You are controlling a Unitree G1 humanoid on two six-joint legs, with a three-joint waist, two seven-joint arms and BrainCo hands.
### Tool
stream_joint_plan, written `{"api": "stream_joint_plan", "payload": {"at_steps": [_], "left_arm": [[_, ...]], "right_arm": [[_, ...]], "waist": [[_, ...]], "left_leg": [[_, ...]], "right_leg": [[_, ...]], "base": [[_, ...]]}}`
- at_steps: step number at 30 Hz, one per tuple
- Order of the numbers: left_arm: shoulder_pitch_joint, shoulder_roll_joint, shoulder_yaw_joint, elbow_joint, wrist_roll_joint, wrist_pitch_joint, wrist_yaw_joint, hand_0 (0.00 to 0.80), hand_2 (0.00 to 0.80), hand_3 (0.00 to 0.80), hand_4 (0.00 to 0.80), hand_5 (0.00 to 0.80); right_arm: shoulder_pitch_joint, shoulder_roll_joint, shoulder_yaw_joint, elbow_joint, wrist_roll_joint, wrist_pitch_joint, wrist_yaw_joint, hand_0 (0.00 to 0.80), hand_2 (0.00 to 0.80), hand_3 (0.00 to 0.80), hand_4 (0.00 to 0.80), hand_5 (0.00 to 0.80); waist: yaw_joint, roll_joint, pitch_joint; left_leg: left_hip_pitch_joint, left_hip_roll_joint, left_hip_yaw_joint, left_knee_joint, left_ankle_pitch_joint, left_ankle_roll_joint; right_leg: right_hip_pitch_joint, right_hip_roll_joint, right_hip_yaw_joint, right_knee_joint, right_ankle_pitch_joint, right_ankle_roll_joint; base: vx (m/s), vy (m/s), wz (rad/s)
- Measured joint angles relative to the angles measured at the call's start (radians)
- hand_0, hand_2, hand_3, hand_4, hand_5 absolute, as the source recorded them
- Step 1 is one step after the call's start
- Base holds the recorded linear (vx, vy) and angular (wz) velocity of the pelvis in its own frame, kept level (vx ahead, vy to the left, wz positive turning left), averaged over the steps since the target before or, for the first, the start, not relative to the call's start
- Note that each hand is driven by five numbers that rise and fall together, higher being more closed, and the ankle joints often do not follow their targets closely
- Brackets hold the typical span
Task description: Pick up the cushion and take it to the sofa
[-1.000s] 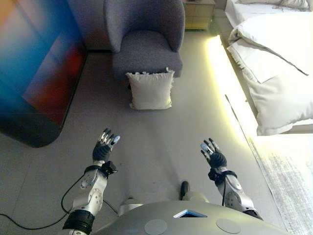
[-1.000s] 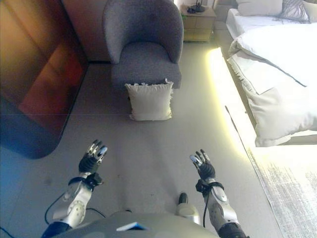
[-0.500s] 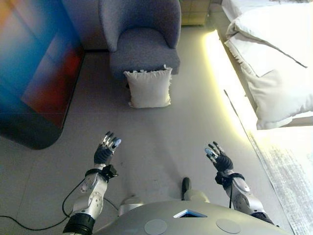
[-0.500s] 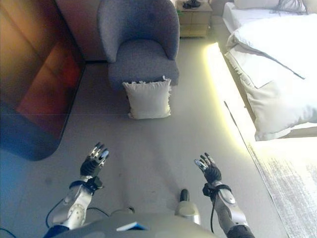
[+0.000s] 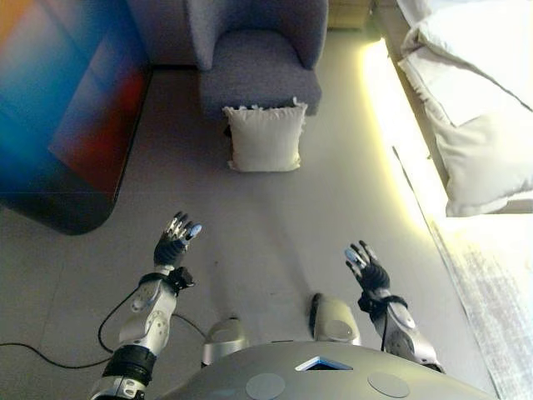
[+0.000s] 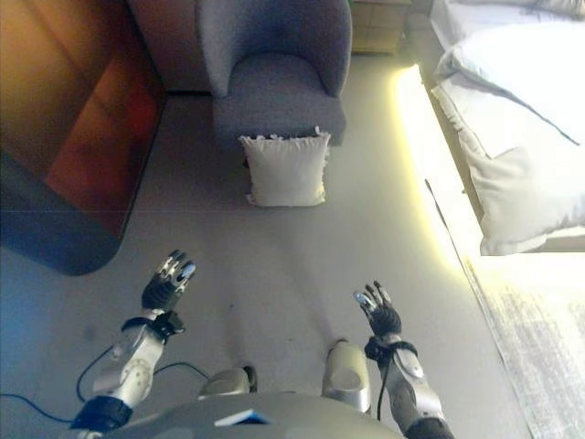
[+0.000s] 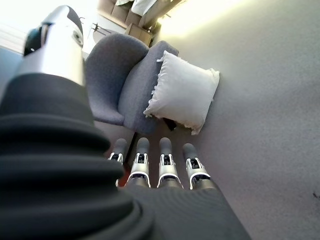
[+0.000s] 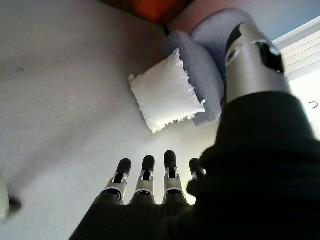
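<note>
The cream cushion [image 5: 266, 138] with frilled edges stands on the grey floor [image 5: 266, 225], leaning against the front of the grey sofa chair [image 5: 259, 52], touching its seat edge. It is well apart from both hands.

The left hand [image 5: 172, 246] is raised over the floor at the robot's left, holding nothing; its fingers [image 7: 165, 160] are straight and lie side by side in a row, pointing toward the cushion. The right hand [image 5: 365, 265] is raised at the robot's right, also empty, its fingers [image 8: 145, 175] straight and loosely spread.

A dark glossy panel [image 5: 58, 108] with rounded corners fills the left side. A bed [image 5: 479, 100] with white bedding stands on the right, a bright strip of light [image 5: 387, 125] running along its base.
</note>
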Motion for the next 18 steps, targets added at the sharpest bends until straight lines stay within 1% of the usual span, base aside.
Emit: {"api": "stream_joint_plan", "payload": {"at_steps": [1, 2, 3, 4, 5, 6, 7, 8, 9, 10, 12, 13, 14, 15, 16, 17, 18], "left_arm": [[0.004, -0.004, -0.001, -0.001, 0.000, 0.004, -0.006, 0.000, 0.000, 0.000, 0.000, 0.000], [0.012, -0.015, -0.004, 0.000, 0.001, 0.006, -0.016, 0.000, 0.000, 0.000, 0.000, 0.000], [0.019, -0.033, -0.015, -0.003, 0.001, 0.007, -0.029, 0.000, 0.000, 0.000, 0.000, 0.000], [0.020, -0.053, -0.023, -0.004, 0.001, 0.007, -0.045, 0.000, 0.000, 0.000, 0.000, 0.000], [0.020, -0.080, -0.024, -0.005, 0.001, 0.007, -0.062, 0.000, 0.000, 0.000, 0.000, 0.000], [0.026, -0.093, -0.024, -0.007, 0.001, 0.007, -0.074, 0.000, 0.000, 0.000, 0.000, 0.000], [0.030, -0.096, -0.021, -0.012, 0.002, 0.006, -0.084, 0.000, 0.000, 0.000, 0.000, 0.000], [0.031, -0.097, -0.015, -0.014, 0.008, 0.006, -0.093, 0.000, 0.000, 0.000, 0.000, 0.000], [0.027, -0.097, -0.007, -0.016, 0.009, 0.005, -0.097, 0.000, 0.000, 0.000, 0.000, 0.000], [0.031, -0.091, -0.002, -0.020, 0.010, 0.004, -0.098, 0.000, 0.000, 0.000, 0.000, 0.000], [0.046, -0.050, 0.003, -0.037, 0.009, 0.004, -0.095, 0.000, 0.000, 0.000, 0.000, 0.000], [0.055, -0.042, 0.006, -0.040, 0.009, 0.005, -0.086, 0.000, 0.000, 0.000, 0.000, 0.000], [0.073, -0.054, 0.016, -0.050, 0.003, 0.006, -0.072, 0.000, 0.000, 0.000, 0.000, 0.000], [0.098, -0.071, 0.024, -0.055, -0.002, 0.006, -0.061, 0.000, 0.000, 0.000, 0.000, 0.000], [0.110, -0.073, 0.025, -0.060, -0.003, 0.008, -0.053, 0.000, 0.000, 0.000, 0.000, 0.000], [0.100, -0.066, 0.030, -0.060, -0.004, 0.008, -0.048, 0.000, 0.000, 0.000, 0.000, 0.000], [0.095, -0.069, 0.031, -0.060, -0.013, 0.007, -0.040, 0.000, 0.000, 0.000, 0.000, 0.000]], "right_arm": [[0.002, 0.000, -0.004, 0.000, 0.004, -0.001, 0.000, 0.000, 0.000, 0.000, 0.000, 0.000], [0.006, -0.001, -0.013, 0.002, 0.015, -0.001, 0.000, 0.000, 0.000, 0.000, 0.000, 0.000], [0.022, -0.003, -0.041, 0.001, 0.022, -0.001, 0.000, 0.000, 0.000, 0.000, 0.000, 0.000], [0.031, -0.012, -0.069, 0.000, 0.027, -0.001, 0.001, 0.000, 0.000, 0.000, 0.000, 0.000], [0.028, -0.032, -0.092, -0.001, 0.039, -0.001, 0.005, 0.000, 0.000, 0.000, 0.000, 0.000], [0.032, -0.049, -0.102, -0.001, 0.039, -0.001, 0.008, 0.000, 0.000, 0.000, 0.000, 0.000], [0.032, -0.059, -0.106, -0.002, 0.039, -0.001, 0.011, 0.000, 0.000, 0.000, 0.000, 0.000], [0.030, -0.063, -0.106, -0.001, 0.039, -0.001, 0.017, 0.000, 0.000, 0.000, 0.000, 0.000], [0.026, -0.063, -0.104, -0.001, 0.039, -0.002, 0.030, 0.000, 0.000, 0.000, 0.000, 0.000], [0.021, -0.056, -0.103, -0.001, 0.039, -0.001, 0.041, 0.000, 0.000, 0.000, 0.000, 0.000], [0.027, -0.037, -0.086, -0.001, 0.038, -0.001, 0.051, 0.000, 0.000, 0.000, 0.000, 0.000], [0.027, -0.034, -0.081, -0.002, 0.037, 0.000, 0.050, 0.000, 0.000, 0.000, 0.000, 0.000], [0.027, -0.036, -0.079, -0.002, 0.034, 0.007, 0.047, 0.000, 0.000, 0.000, 0.000, 0.000], [0.027, -0.049, -0.064, -0.004, 0.028, 0.015, 0.046, 0.000, 0.000, 0.000, 0.000, 0.000], [0.018, -0.055, -0.058, -0.005, 0.026, 0.026, 0.046, 0.000, 0.000, 0.000, 0.000, 0.000], [-0.005, -0.047, -0.056, 0.001, 0.025, 0.033, 0.046, 0.000, 0.000, 0.000, 0.000, 0.000], [-0.031, -0.049, -0.050, -0.003, 0.025, 0.038, 0.049, 0.000, 0.000, 0.000, 0.000, 0.000]], "waist": [[-0.012, 0.000, 0.000], [-0.033, 0.004, -0.006], [-0.051, 0.028, -0.013], [-0.054, 0.044, -0.011], [-0.056, 0.059, 0.001], [-0.070, 0.063, 0.005], [-0.081, 0.061, 0.010], [-0.082, 0.058, 0.015], [-0.083, 0.048, 0.025], [-0.083, 0.035, 0.021], [-0.080, -0.009, 0.001], [-0.081, -0.022, -0.005], [-0.090, -0.013, -0.010], [-0.097, 0.015, -0.031], [-0.102, 0.034, -0.053], [-0.099, 0.028, -0.050], [-0.087, 0.019, -0.056]], "left_leg": [[0.000, 0.000, -0.026, 0.001, 0.002, -0.002], [-0.004, 0.015, -0.055, -0.004, 0.001, -0.018], [0.001, 0.031, -0.070, -0.025, 0.007, -0.024], [0.009, 0.035, -0.066, -0.029, 0.013, -0.026], [0.006, 0.027, -0.027, -0.008, 0.003, -0.039], [0.015, 0.024, 0.009, -0.006, 0.002, -0.038], [0.046, 0.020, 0.010, -0.022, 0.004, -0.034], [0.087, 0.024, 0.008, -0.045, 0.005, -0.034], [0.118, 0.024, 0.008, -0.062, -0.001, -0.026], [0.128, 0.023, 0.006, -0.070, -0.009, -0.022], [0.118, 0.023, -0.002, -0.066, -0.027, -0.028], [0.120, 0.029, -0.006, -0.067, -0.034, -0.036], [0.145, 0.057, -0.006, -0.083, -0.041, -0.048], [0.172, 0.098, -0.003, -0.109, -0.049, -0.060], [0.183, 0.132, 0.002, -0.084, -0.047, -0.098], [0.145, 0.140, 0.022, 0.019, -0.045, -0.117], [0.097, 0.141, 0.028, 0.151, -0.039, -0.110]], "right_leg": [[0.022, 0.008, 0.042, -0.083, 0.003, 0.003], [0.068, 0.027, 0.047, -0.134, 0.043, -0.002], [0.088, 0.053, 0.042, -0.150, 0.031, -0.015], [0.086, 0.064, 0.037, -0.140, 0.027, -0.022], [0.079, 0.065, 0.025, -0.105, 0.009, -0.028], [0.078, 0.058, 0.008, -0.068, -0.017, -0.028], [0.076, 0.051, -0.002, -0.011, -0.051, -0.023], [0.064, 0.044, -0.006, 0.076, -0.095, -0.012], [0.019, 0.036, -0.003, 0.194, -0.127, 0.004], [-0.028, 0.033, 0.005, 0.236, -0.168, 0.015], [-0.087, 0.042, 0.041, 0.180, -0.156, 0.024], [-0.106, 0.052, 0.048, 0.175, -0.132, 0.024], [-0.104, 0.072, 0.039, 0.183, -0.117, 0.007], [-0.092, 0.114, 0.041, 0.187, -0.120, -0.018], [-0.079, 0.163, 0.043, 0.181, -0.140, -0.066], [-0.070, 0.183, 0.047, 0.187, -0.139, -0.103], [-0.063, 0.191, 0.068, 0.177, -0.143, -0.121]], "base": [[0.390, -0.136, 0.42], [0.330, -0.113, 0.69], [0.390, -0.142, 0.61], [0.382, -0.147, 0.37], [0.445, -0.177, 0.25], [0.402, -0.162, 0.36], [0.420, -0.164, 0.32], [0.387, -0.145, 0.12], [0.392, -0.141, 0.00], [0.404, -0.157, 0.04], [0.411, -0.198, 0.18], [0.377, -0.220, 0.26], [0.363, -0.246, 0.19], [0.307, -0.245, 0.14], [0.331, -0.281, -0.03], [0.376, -0.304, -0.30], [0.381, -0.289, -0.69]]}}
